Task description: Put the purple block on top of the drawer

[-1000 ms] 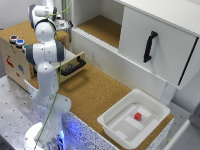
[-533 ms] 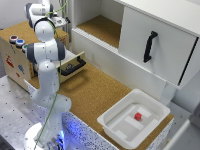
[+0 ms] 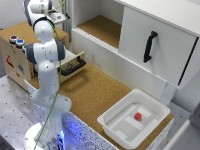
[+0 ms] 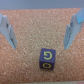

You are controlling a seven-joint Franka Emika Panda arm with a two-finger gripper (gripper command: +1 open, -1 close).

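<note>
The purple block [image 4: 47,57], with a yellow letter on its upper face, rests on a cork surface in the wrist view. My gripper [image 4: 40,30] is open, and both pale blue fingers [image 4: 74,30] stand apart from the block without touching it. In the exterior view my gripper [image 3: 61,17] is above the cork top of the small wooden drawer unit [image 3: 15,57] at the left. Its drawer is pulled out, and the black bar handle [image 3: 75,66] shows. The arm hides the block in that view.
Round coloured buttons [image 3: 16,41] sit on the drawer unit's top. A large white cabinet [image 3: 160,45] with a vertical black handle stands at the back right. A white tray [image 3: 112,122] holding a small red thing [image 3: 137,116] is at the front right.
The arm's upper part has shifted slightly up and toward the exterior view's left. Nothing else has visibly moved.
</note>
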